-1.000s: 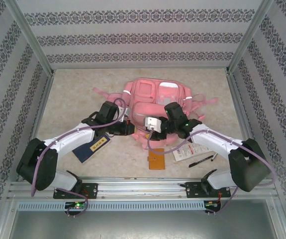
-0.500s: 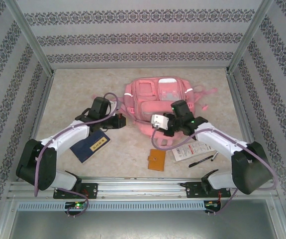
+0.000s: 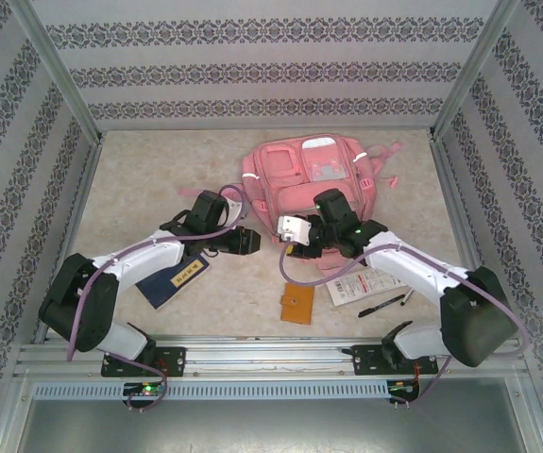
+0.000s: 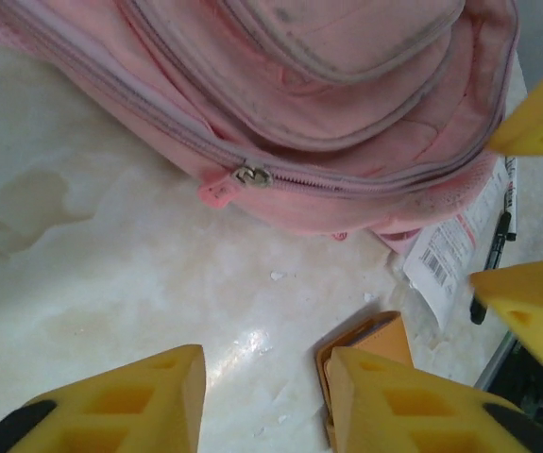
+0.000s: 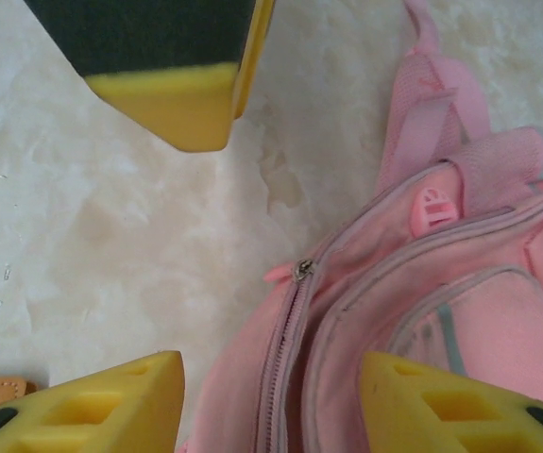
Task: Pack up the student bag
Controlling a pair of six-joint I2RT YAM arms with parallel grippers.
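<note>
Marbled table [image 3: 139,179]: left tool [image 4: 266,377] and right tool [image 5: 271,377] gape empty by the student bag [image 3: 313,175].

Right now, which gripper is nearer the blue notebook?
Left. The left gripper hovers just past the blue notebook, forearm above it; the right gripper is farther right, at the near edge of the student bag.

A pink student bag [image 3: 313,175] with white strips, a beige marbled tabletop [image 3: 158,179], a tan wallet [image 3: 297,303], a navy booklet [image 3: 172,280].
</note>
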